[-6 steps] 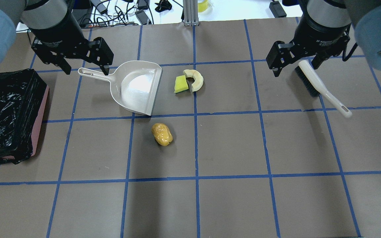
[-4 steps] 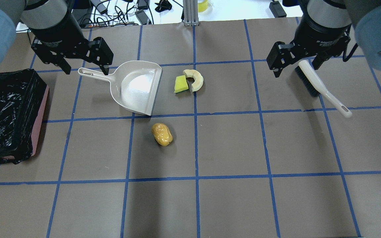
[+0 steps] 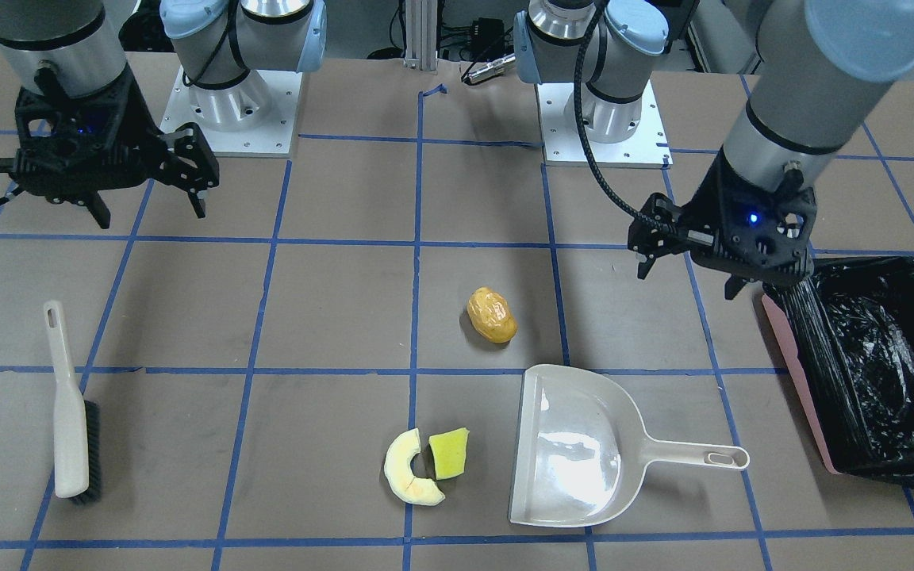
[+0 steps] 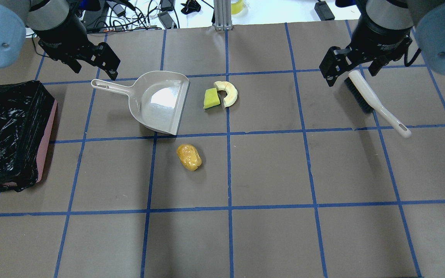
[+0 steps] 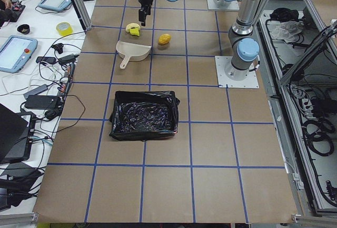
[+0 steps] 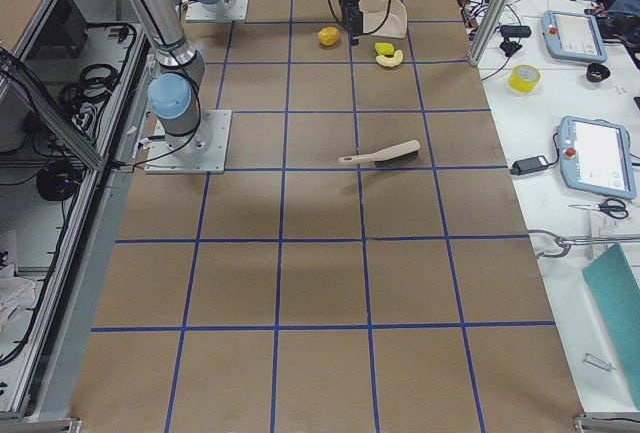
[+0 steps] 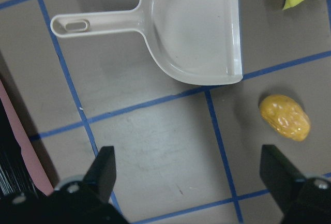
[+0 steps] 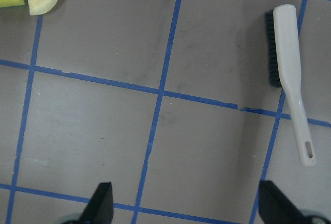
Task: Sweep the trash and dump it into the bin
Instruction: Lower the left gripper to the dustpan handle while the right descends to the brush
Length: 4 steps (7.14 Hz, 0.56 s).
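Note:
The trash lies on the table: a golden potato-shaped lump, a cream crescent slice and a yellow-green wedge touching it. The bin, a pink tray lined with a black bag, stands at the overhead view's left edge. My left gripper is open and empty, above the table near the dustpan handle. My right gripper is open and empty, above the table beside the brush.
A cream-white dustpan lies flat, its mouth facing the wedge and crescent. A white brush with black bristles lies on the right side. Cables and devices sit beyond the table's far edge.
Both grippers have shifted slightly in the overhead view. Both stay open. Nothing on the table moved.

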Available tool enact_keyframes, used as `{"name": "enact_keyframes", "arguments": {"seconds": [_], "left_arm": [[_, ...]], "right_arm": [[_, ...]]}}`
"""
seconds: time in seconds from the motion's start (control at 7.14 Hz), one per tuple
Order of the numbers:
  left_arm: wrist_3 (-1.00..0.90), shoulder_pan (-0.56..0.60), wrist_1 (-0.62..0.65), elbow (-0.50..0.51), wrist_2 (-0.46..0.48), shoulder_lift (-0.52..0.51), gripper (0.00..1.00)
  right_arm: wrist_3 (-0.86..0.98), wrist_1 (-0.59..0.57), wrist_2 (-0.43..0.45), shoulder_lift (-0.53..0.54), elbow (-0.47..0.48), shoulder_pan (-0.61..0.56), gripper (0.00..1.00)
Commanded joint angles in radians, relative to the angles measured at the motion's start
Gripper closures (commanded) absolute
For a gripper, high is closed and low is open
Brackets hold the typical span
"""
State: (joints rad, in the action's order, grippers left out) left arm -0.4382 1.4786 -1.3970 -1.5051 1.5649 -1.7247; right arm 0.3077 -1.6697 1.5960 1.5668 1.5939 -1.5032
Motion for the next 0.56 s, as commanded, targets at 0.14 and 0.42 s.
{"name": "enact_keyframes", "arguments": {"seconds": [0.14,0.42], "left_arm": [[-0.647,-0.018,0.127,0.012,0.007,-0.142,0.00],[-0.846,-0.050,0.270,0.013,-0.005,-0.218,0.03]], "right_arm": [[0.423,-0.105,0.001,-0.089,0.005,0.180,0.00],[0.491,-0.197,0.008,-0.176,0.005,0.289,0.00]]}}
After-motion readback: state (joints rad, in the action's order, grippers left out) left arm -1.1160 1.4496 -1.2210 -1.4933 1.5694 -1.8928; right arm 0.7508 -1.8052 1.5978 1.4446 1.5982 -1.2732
